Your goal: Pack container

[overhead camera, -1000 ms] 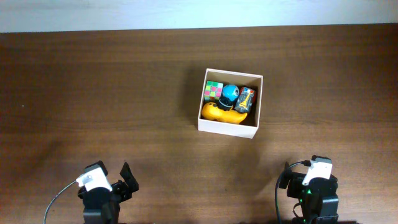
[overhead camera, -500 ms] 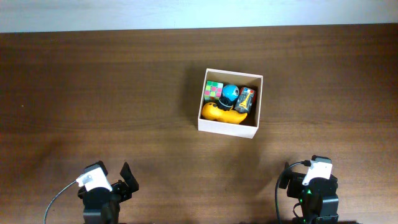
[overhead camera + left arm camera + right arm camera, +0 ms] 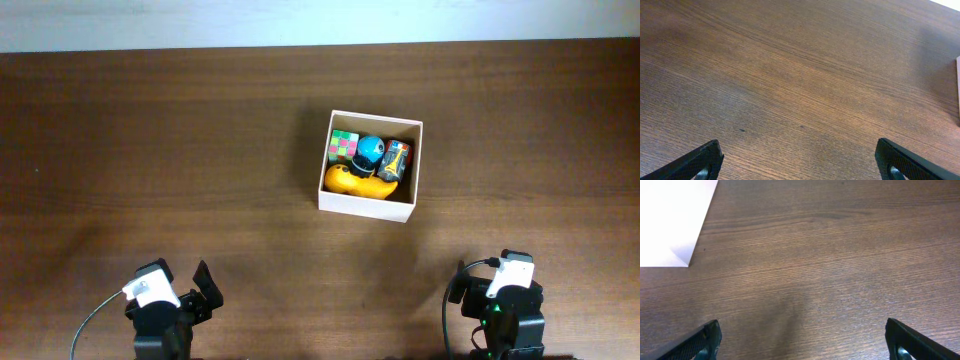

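The container (image 3: 366, 204), a square white cardboard box with no lid, stands right of the table's middle in the overhead view. Inside it lie a yellow duck toy (image 3: 358, 182), a colour cube (image 3: 342, 146), a blue round toy (image 3: 371, 150) and a dark patterned toy (image 3: 396, 160). The box's white wall shows at the upper left of the right wrist view (image 3: 670, 220). My left gripper (image 3: 800, 162) is open and empty over bare wood at the front left. My right gripper (image 3: 802, 342) is open and empty over bare wood at the front right.
The dark wooden table (image 3: 180, 150) runs to a pale wall edge at the back. Both arm bases sit at the front edge, left (image 3: 160, 305) and right (image 3: 505, 295). A sliver of the box edge shows at the far right of the left wrist view (image 3: 958, 87).
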### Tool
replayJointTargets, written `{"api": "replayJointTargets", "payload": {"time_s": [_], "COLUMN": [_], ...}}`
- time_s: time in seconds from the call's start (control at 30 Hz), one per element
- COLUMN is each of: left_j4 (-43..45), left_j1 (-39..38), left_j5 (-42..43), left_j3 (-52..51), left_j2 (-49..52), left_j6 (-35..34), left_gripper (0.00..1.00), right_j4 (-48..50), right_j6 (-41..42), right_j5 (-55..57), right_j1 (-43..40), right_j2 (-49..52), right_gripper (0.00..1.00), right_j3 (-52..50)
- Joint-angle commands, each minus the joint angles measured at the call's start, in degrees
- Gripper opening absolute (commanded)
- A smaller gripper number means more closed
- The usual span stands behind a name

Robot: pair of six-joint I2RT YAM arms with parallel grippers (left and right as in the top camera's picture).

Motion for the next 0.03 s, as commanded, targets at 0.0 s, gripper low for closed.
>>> {"api": "replayJointTargets", "payload": {"time_s": [0.0], "left_j4": [-0.04], "left_j1": [-0.26], "left_j5": [0.17], "left_j3": [-0.28], "left_j2": [-0.48], "left_j6": [-0.55], "left_gripper": [0.99], "right_j4": [0.02], "right_j6": [-0.35], "right_j5": [-0.11], "right_j1": [-0.46], "right_j2": [-0.68], "right_gripper": [0.99], "right_j3": [-0.33]}}
